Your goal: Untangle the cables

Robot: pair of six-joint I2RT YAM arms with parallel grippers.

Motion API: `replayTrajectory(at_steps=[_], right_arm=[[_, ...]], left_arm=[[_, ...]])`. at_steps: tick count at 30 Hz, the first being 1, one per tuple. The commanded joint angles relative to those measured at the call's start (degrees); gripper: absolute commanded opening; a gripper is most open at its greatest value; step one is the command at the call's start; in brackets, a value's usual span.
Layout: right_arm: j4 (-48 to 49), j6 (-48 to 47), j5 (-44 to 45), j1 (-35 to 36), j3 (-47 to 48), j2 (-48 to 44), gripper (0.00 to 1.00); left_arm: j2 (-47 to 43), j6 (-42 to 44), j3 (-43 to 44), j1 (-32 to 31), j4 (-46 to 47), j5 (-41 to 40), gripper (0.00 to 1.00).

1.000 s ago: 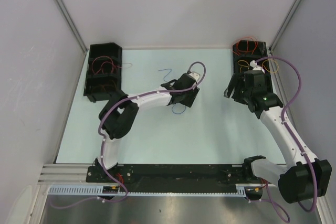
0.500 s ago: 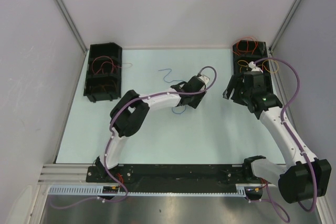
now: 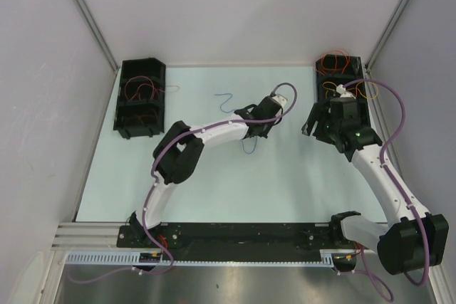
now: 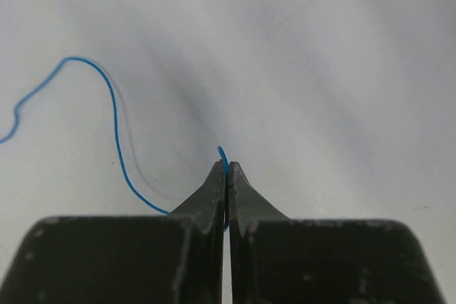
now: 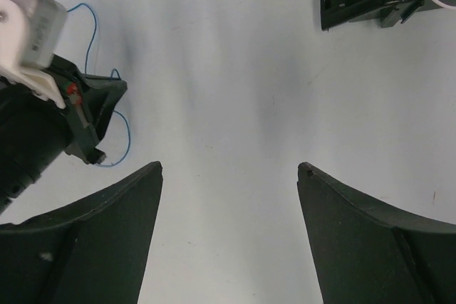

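Blue cable (image 4: 114,133) - 1 strand, loose on table (image 3: 214,190), mid-field. Left gripper (image 4: 226,170) pinches its end, jaws pressed tight, likely to drag it clear. Right gripper (image 5: 230,167) spread, empty - hovers beside right tray (image 3: 318,83) holding orange loops (image 3: 335,60).

Blue cable (image 4: 116,126), blk L pincer (image 4: 226,169), pale-mint table (image 3: 214,190).

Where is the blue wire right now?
The blue wire is pinched in the shut left pincer. Seen from above, that is mid-table, between the left tray and the right tray.
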Motion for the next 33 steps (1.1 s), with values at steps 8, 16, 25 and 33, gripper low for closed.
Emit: replayTrajectory(at_steps=[8, 16, 25, 33], right_arm=[[1.99, -0.67, -1.07, -0.37, -0.6, 0.21, 0.8], [2.52, -0.58, -1.86, -0.54, -0.95, 0.74, 0.8], [3.13, -0.5, -4.32, -0.63, -1.39, 0.74, 0.8], [3.49, -0.41, -5.03, -0.63, -1.57, 1.01, 0.8]], left_arm=[[-9.88, -4.76, 19.01, 8.95, -15.59, -5.34, 0.0], [-12.96, -3.28, 37.46, 18.0, -24.92, -8.15, 0.0], [-24.19, 0.5, 41.7, 26.18, -23.16, -11.49, 0.0], [-33.17, 0.42, 36.69, 31.62, -20.79, -15.01, 0.0]])
